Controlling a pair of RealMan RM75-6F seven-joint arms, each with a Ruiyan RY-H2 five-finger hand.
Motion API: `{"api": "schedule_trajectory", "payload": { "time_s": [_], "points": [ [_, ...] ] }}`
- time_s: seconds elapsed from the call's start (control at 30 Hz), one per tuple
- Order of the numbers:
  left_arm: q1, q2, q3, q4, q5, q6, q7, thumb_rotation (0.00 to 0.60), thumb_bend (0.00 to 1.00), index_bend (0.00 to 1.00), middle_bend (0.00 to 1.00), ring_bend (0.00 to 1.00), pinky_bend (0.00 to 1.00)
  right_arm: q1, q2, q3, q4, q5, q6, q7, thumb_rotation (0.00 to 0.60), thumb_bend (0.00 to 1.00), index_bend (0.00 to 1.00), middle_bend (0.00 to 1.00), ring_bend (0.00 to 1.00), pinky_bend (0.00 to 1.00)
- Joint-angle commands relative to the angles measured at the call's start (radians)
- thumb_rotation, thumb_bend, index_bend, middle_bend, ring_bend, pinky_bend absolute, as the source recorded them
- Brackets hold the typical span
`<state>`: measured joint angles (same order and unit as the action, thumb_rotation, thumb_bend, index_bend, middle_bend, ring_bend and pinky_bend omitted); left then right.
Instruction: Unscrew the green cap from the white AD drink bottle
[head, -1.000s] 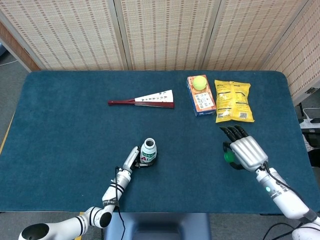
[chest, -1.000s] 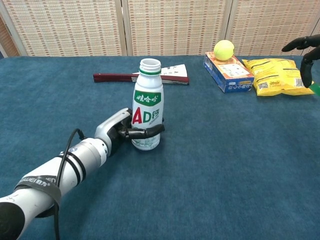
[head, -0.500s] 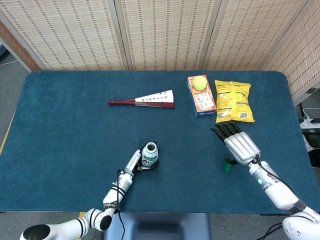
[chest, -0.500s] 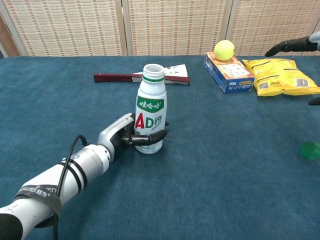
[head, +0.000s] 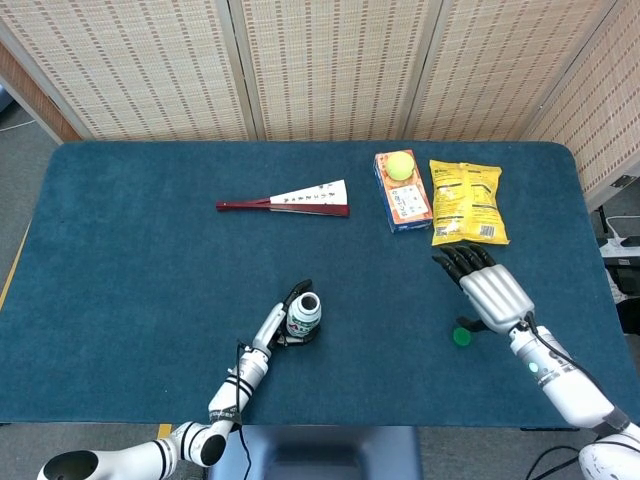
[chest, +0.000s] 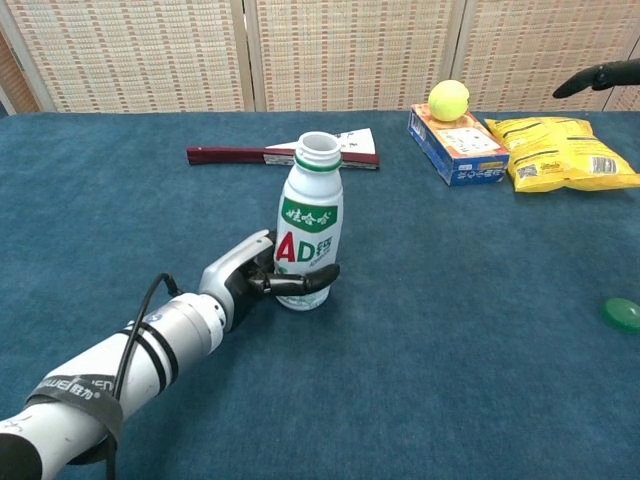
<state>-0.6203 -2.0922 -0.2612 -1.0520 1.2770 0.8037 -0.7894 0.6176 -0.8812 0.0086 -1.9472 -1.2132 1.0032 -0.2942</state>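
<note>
The white AD drink bottle (chest: 310, 241) stands upright on the blue table with its mouth uncovered; from above the bottle (head: 303, 312) shows its round mouth. My left hand (chest: 262, 281) holds the bottle near its base, and in the head view the same left hand (head: 276, 325) wraps the bottle from the left. The green cap (head: 462, 337) lies loose on the table at the right, and the green cap (chest: 622, 314) shows at the chest view's right edge. My right hand (head: 490, 290) hovers just above and right of the cap, fingers spread, holding nothing.
A folded fan (head: 285, 202) lies at the back middle. A tennis ball (head: 400, 165) rests on an orange and blue box (head: 404, 204), beside a yellow snack bag (head: 466, 202) at the back right. Woven screens close off the far side.
The right hand let go of the green cap, which now lies on the table, and stayed hovering nearby with fingers spread. The left hand slid the bottle slightly right and nearer.
</note>
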Motion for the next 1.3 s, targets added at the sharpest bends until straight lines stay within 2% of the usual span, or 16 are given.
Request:
{"api": "schedule_trajectory", "payload": {
  "time_s": [0.03, 0.3, 0.53, 0.67, 0.87, 1.07, 1.3],
  "points": [
    [0.009, 0.015, -0.001, -0.031, 0.009, 0.020, 0.001, 0.600, 0.46, 0.00, 0.00, 0.00, 0.00, -0.004, 0.006, 0.004, 0.001, 0.001, -0.007, 0.006, 0.600, 0.11, 0.00, 0.00, 0.00, 0.00],
    [0.012, 0.044, 0.016, -0.128, 0.041, 0.051, 0.013, 0.600, 0.45, 0.00, 0.00, 0.00, 0.00, -0.017, 0.021, 0.017, -0.013, -0.001, -0.016, 0.014, 0.600, 0.11, 0.00, 0.00, 0.00, 0.00],
    [0.007, 0.048, -0.001, -0.135, 0.048, 0.082, 0.029, 0.600, 0.44, 0.00, 0.00, 0.00, 0.00, -0.027, 0.040, 0.021, -0.023, 0.003, -0.018, 0.020, 0.600, 0.11, 0.00, 0.00, 0.00, 0.00],
    [-0.004, 0.048, -0.005, -0.092, 0.095, 0.156, 0.087, 0.600, 0.45, 0.00, 0.00, 0.00, 0.00, -0.034, 0.061, 0.024, -0.031, 0.000, -0.030, 0.037, 0.600, 0.11, 0.00, 0.00, 0.00, 0.00],
    [-0.024, 0.041, -0.004, 0.009, 0.131, 0.244, 0.278, 0.600, 0.46, 0.00, 0.00, 0.00, 0.00, -0.037, 0.074, 0.027, -0.030, 0.002, -0.064, 0.071, 0.600, 0.11, 0.00, 0.00, 0.00, 0.00],
    [-0.032, 0.064, 0.021, 0.073, 0.130, 0.263, 0.503, 0.600, 0.46, 0.00, 0.00, 0.00, 0.00, -0.043, 0.078, 0.033, -0.022, -0.009, -0.077, 0.093, 0.600, 0.11, 0.00, 0.00, 0.00, 0.00],
    [-0.036, 0.128, 0.038, 0.005, 0.080, 0.198, 0.669, 0.600, 0.39, 0.00, 0.00, 0.00, 0.00, -0.048, 0.076, 0.041, -0.027, -0.018, -0.074, 0.090, 0.600, 0.11, 0.00, 0.00, 0.00, 0.00]
  ]
}}
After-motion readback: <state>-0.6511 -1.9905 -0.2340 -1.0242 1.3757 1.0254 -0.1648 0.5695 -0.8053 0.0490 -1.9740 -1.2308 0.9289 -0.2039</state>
